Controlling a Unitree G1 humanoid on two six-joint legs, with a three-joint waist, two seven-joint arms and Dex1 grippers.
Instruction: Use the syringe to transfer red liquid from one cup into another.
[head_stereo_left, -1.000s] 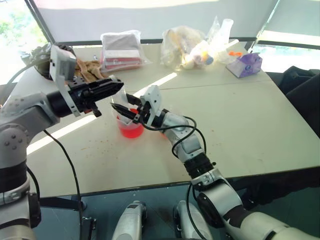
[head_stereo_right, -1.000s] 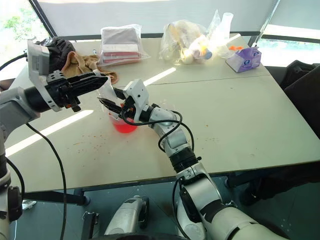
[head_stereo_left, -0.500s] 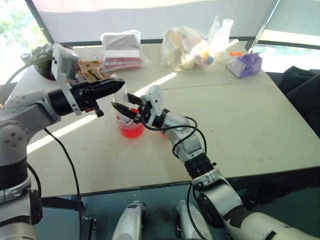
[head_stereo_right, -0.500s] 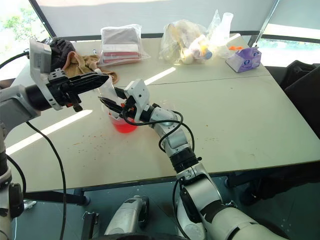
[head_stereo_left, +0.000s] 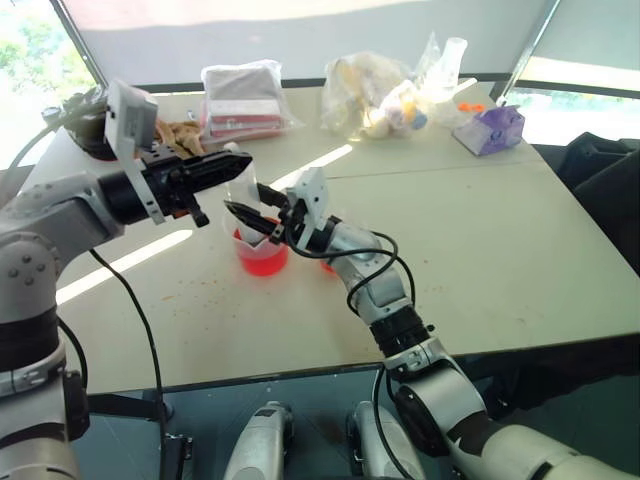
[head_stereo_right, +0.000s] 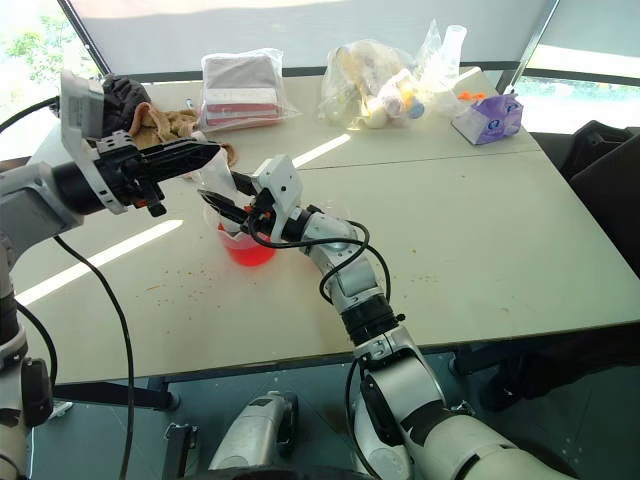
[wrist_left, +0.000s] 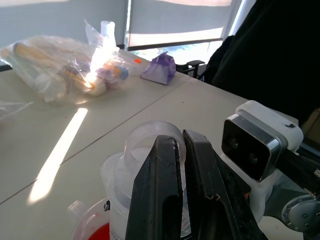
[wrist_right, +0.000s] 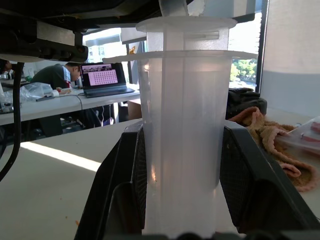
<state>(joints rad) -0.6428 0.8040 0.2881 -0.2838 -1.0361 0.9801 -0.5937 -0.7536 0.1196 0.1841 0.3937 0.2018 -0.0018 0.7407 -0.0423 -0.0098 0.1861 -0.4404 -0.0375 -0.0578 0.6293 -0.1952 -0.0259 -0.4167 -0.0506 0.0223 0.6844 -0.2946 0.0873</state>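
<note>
The syringe (wrist_right: 182, 140) stands upright over the wide beaker (head_stereo_left: 262, 255), which holds the red liquid (head_stereo_right: 248, 252). My right gripper (head_stereo_left: 248, 216) is shut on the clear barrel, with one finger (wrist_right: 127, 175) on each side of it. From the left, my left gripper (head_stereo_left: 238, 167) reaches in level and is shut on the white plunger top (wrist_left: 154, 142). Its fingers (wrist_left: 167, 190) are pressed close together. A smaller cup (head_stereo_left: 326, 264) with a little red in it is mostly hidden behind my right forearm.
Along the table's far side lie a brown cloth (head_stereo_left: 180, 140), a bagged red-and-white pack (head_stereo_left: 243, 95), a clear bag of items (head_stereo_left: 375, 95) and a purple packet (head_stereo_left: 488, 128). The right half of the tabletop (head_stereo_left: 480, 240) is bare in front of them.
</note>
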